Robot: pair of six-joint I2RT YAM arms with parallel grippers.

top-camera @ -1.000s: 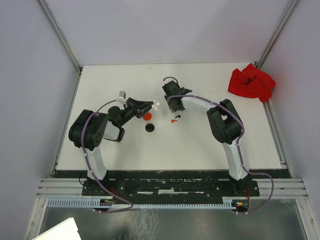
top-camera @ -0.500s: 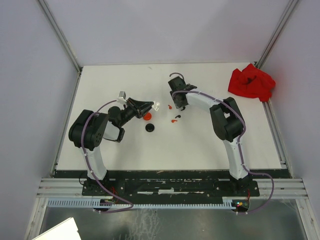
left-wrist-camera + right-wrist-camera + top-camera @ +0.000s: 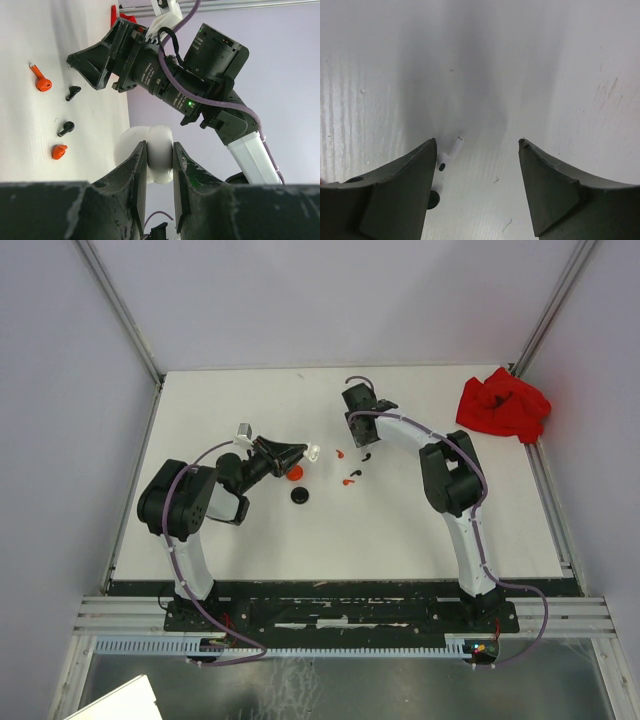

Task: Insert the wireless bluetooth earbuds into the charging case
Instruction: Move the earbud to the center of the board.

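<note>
Left gripper [image 3: 159,144] has its fingers pressed tight on a white charging case [image 3: 129,150] and holds it. The right gripper [image 3: 477,141] has its fingers spread wide and holds nothing. It points down at the table [image 3: 400,530], where a tiny white earbud [image 3: 451,153] lies close to one finger. Two red earbuds [image 3: 41,82] and two black earbuds [image 3: 73,91] lie on the table between the arms. A round red case [image 3: 295,472] and a round black case [image 3: 300,495] sit near the left gripper. A red cloth [image 3: 503,405] lies in the far right corner.

Top camera overlooks the whole table [image 3: 400,530]; left wrist, sideways, shares the right arm [image 3: 165,85]; right wrist seemingly downward, close.
</note>
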